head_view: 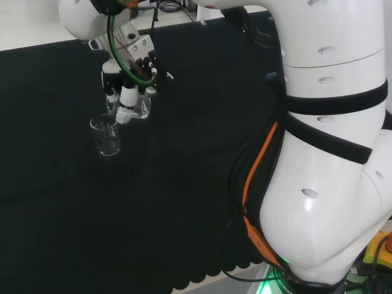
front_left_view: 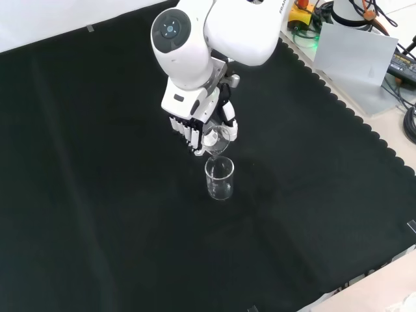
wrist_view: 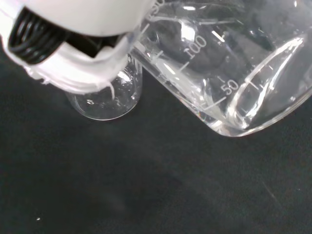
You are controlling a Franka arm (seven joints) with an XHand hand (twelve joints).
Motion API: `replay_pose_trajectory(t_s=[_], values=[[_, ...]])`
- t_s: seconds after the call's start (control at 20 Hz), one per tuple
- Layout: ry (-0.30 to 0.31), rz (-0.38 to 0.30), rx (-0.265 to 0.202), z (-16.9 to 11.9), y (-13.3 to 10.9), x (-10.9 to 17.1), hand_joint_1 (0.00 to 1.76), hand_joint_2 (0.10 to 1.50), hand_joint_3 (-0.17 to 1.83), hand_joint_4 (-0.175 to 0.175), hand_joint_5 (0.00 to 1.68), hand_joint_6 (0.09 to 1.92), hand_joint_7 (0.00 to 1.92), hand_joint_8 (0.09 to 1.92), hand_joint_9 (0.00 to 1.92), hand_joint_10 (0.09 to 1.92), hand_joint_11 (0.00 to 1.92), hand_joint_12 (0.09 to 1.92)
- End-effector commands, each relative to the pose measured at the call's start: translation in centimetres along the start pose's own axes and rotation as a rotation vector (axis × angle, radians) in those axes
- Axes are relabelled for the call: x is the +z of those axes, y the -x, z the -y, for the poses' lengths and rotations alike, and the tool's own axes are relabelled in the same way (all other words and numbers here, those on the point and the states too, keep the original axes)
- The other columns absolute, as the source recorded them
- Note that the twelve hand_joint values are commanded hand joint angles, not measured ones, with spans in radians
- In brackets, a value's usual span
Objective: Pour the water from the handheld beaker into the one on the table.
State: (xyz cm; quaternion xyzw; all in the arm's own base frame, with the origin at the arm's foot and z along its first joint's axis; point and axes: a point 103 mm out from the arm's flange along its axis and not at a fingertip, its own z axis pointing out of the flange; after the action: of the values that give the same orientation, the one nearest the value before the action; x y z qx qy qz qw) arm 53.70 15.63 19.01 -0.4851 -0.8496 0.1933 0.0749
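A clear glass beaker (head_view: 106, 136) stands upright on the black cloth (head_view: 184, 202); in the front view this beaker (front_left_view: 220, 178) sits just below the hand. The black and white hand (front_left_view: 198, 127) has its fingers curled round a second clear beaker (front_left_view: 220, 138), tipped steeply with its lip over the standing beaker's mouth. In the head view the hand (head_view: 125, 92) hangs right above the standing beaker, the held beaker (head_view: 139, 109) lying sideways. Close up, the tilted held beaker (wrist_view: 219, 63) with printed scale marks lies beside the standing beaker (wrist_view: 109, 95), partly behind a white finger (wrist_view: 78, 78). Water is hard to make out.
The arm's big white links (head_view: 324, 153) take up the right of the head view. The cloth's scalloped edge (front_left_view: 364, 123) runs along the right of the front view, with a grey box (front_left_view: 354, 55) and cables beyond it.
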Motion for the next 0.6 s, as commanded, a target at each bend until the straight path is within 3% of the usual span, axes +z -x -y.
replay_pose_trajectory(t_s=[0.05,0.35,0.5,0.6], values=[[-0.024,0.025,-0.005,-0.1,-0.8,-0.3,1.15,0.58,0.89,0.011,1.19,0.93,1.53,0.76,1.42,0.79,1.3,0.78],[-0.058,0.057,0.002,-0.5,-1.4,-0.3,1.15,0.58,0.89,0.011,1.19,0.93,1.53,0.77,1.42,0.79,1.3,0.78],[-0.086,0.104,0.011,-1.3,-3.6,-1.2,1.15,0.58,0.89,0.011,1.19,0.93,1.53,0.77,1.42,0.8,1.3,0.78],[-0.086,0.098,0.004,-1.2,-3.1,-1.0,1.15,0.58,0.89,0.011,1.19,0.93,1.53,0.77,1.42,0.8,1.3,0.78]])
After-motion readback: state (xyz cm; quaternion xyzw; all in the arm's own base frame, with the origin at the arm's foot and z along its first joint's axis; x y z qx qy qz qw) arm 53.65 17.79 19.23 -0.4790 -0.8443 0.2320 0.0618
